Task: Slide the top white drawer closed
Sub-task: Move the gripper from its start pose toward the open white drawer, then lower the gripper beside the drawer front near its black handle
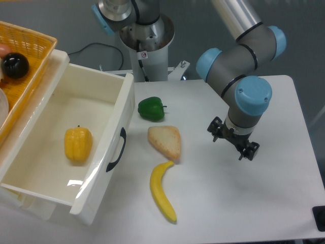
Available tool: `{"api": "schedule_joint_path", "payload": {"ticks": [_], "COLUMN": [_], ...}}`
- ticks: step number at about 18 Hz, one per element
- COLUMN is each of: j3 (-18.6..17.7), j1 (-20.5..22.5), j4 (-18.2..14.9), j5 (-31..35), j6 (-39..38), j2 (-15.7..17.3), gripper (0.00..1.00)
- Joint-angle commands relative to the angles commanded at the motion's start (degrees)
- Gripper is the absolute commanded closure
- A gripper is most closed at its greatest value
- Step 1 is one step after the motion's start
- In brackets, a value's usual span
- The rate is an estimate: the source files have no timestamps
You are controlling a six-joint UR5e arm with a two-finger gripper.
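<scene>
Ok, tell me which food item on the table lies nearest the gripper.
The bread slice: the tan wedge between the green pepper and the banana, its right edge closest to the gripper. The yellow pepper sits in the drawer.

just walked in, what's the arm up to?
Nothing is held. The pincer hangs over bare table, right of the bread slice, banana and green pepper. The top white drawer stands wide open, untouched, with a yellow pepper inside.
</scene>
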Motion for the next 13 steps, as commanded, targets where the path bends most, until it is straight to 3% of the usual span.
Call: {"api": "schedule_joint_path", "payload": {"ticks": [6,8,10,11,13], "j3": [-0.3,-0.5,-0.6,-0.6,-0.5], "j1": [-3.5,-4.0,-3.8,-3.8,-4.0], "j4": [-0.3,-1.4,-4.5,-6.2,-7.9], "j5": [-2.6,-4.4,-9.7,-11.5,-12.4], "j6": [-3.8,-4.3,-5.0,-5.1,-5.2], "j2": [0.8,0.9,1.1,1.3,2.2], "gripper": [0.02,0.21,0.60,0.72,0.75]}}
